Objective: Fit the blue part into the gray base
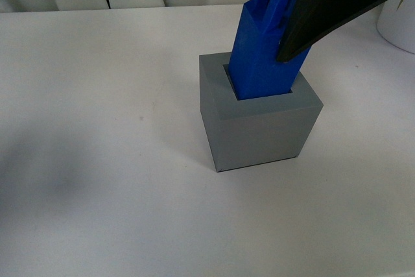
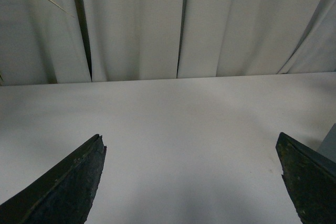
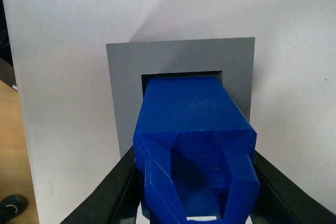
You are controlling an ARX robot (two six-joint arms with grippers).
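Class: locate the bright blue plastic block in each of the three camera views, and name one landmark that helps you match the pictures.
Front view: bright blue plastic block upper centre, tilted, lower end inside the matte gray plastic cube.
Left wrist view: not in it.
Right wrist view: lower centre, between black fingers, lower end in the cube's recess.
Shared landmark: the gray cube, in front and right wrist views; white table in all three.

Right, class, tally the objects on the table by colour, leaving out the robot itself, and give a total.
Blue: 1, the blue part
Gray: 1, the gray base
White: 1, a rounded object, cut off at the picture's edge
Total: 3
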